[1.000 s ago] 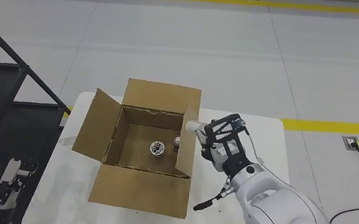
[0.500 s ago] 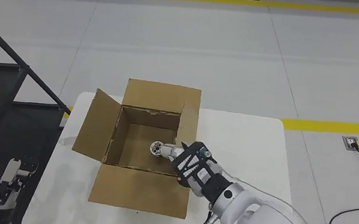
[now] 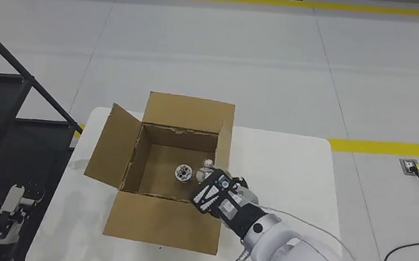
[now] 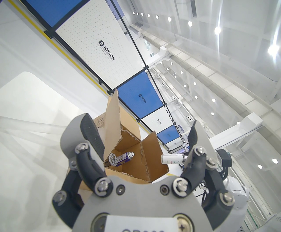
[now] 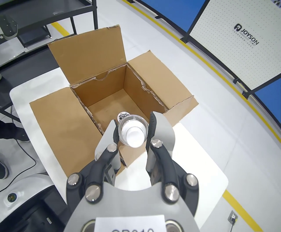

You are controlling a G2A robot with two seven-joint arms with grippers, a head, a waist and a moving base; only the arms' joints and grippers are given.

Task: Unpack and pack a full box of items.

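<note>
While right hand grips white-capped can, purple-labelled can sits in box

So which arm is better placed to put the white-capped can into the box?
The right one, I think. The right pincer is shut on the white-capped can at the rim of the open box. The left pincer is open, empty, off to one side.

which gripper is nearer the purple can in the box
Right. The right gripper, jaws shut on a white can, hangs over the box, just above the purple can. The left gripper, jaws open, sits outside the box, off to its side.
</note>
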